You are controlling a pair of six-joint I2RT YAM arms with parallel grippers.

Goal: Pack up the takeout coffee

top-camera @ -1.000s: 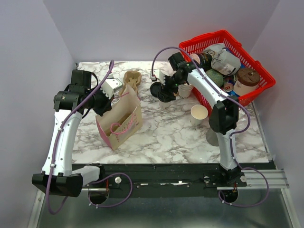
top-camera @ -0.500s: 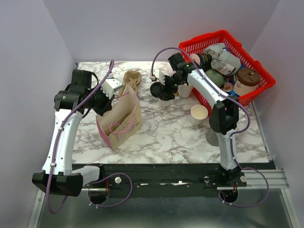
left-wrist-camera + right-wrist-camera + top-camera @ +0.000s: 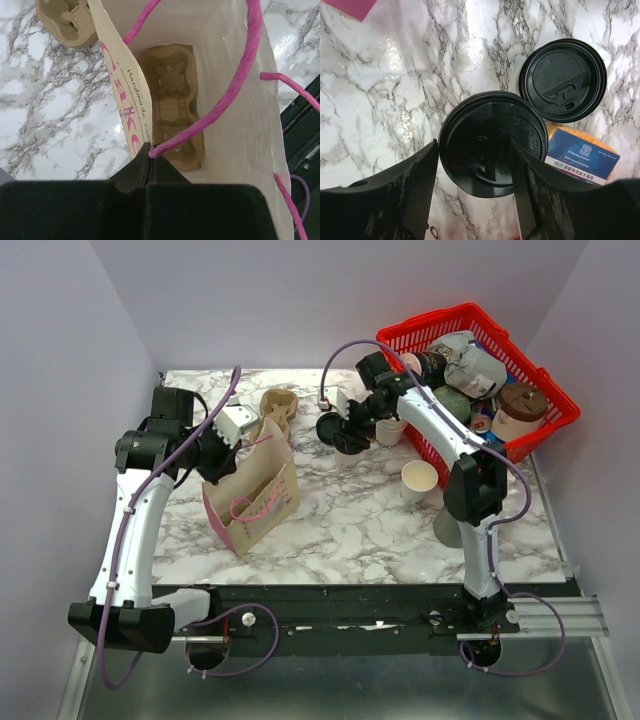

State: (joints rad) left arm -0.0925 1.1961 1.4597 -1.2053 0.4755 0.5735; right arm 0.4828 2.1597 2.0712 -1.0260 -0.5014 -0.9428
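Straddling the takeout coffee (image 3: 485,130), the right tool (image 3: 475,155) has its jaws parted to either side of the cup's black lid, and I cannot tell whether they touch it. The cup stands on the marble bench (image 3: 350,525), just beside a loose black lid (image 3: 562,80). The left tool (image 3: 149,154) is clenched on the paper bag (image 3: 235,145) at its rim, where a pink handle (image 3: 240,85) meets it, and a cardboard cup carrier (image 3: 172,100) lies on the bag's bottom.

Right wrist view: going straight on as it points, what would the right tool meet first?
Probably the takeout coffee's black lid, centred between the fingers of the right tool; the gap is hard to judge. The loose lid lies off that line.
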